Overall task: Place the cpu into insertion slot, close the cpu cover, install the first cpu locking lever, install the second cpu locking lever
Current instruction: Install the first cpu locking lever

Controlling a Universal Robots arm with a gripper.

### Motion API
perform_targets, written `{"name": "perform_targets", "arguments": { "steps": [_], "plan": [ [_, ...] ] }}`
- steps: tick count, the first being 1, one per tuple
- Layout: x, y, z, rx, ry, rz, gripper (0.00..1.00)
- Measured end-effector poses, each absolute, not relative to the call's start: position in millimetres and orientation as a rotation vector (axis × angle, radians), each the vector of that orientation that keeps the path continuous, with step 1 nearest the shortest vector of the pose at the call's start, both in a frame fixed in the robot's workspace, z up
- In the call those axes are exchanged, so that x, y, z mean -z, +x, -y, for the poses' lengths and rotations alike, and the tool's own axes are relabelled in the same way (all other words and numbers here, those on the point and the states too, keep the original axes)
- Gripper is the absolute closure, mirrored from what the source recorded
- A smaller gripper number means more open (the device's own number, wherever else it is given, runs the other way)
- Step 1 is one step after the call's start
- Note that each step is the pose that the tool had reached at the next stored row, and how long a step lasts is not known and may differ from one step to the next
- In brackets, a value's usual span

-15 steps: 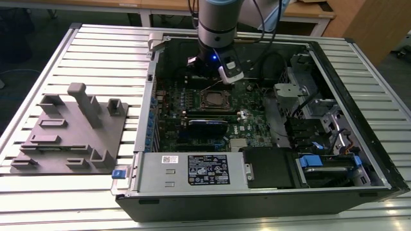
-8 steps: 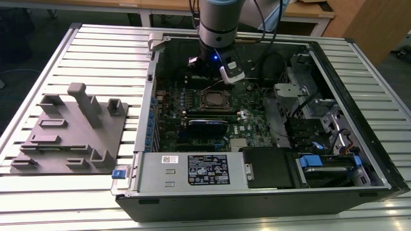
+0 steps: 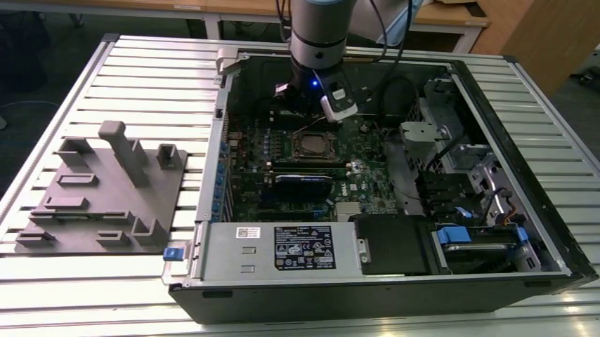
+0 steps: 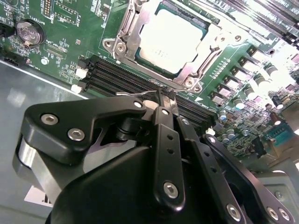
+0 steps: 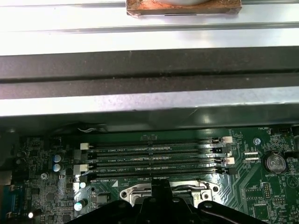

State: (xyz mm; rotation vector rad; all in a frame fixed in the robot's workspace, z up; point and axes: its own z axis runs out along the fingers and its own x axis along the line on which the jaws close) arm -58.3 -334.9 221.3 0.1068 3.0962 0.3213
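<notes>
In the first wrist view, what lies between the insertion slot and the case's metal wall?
Four long black memory slots run side by side between the insertion slot and the case wall, as the first wrist view shows.

The cpu (image 4: 170,39) has a pale silver-grey top, framed by the shiny silver cpu cover (image 4: 122,35). The board (image 4: 60,28) around them is green. The memory slots (image 5: 154,156) are black with white end clips. The gripper (image 4: 162,97) is matt black with silver screw heads. The case (image 3: 375,295) is black and carries a blue tab (image 3: 171,253). It sits on a pale grey ribbed surface (image 3: 140,77).
</notes>
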Motion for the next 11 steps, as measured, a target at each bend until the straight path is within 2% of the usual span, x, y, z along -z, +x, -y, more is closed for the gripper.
{"name": "perform_targets", "arguments": {
  "steps": [11],
  "plan": [
    [-221.3, -57.4, 330.0, -0.296, 0.107, -3.098, 0.89]
  ]
}}
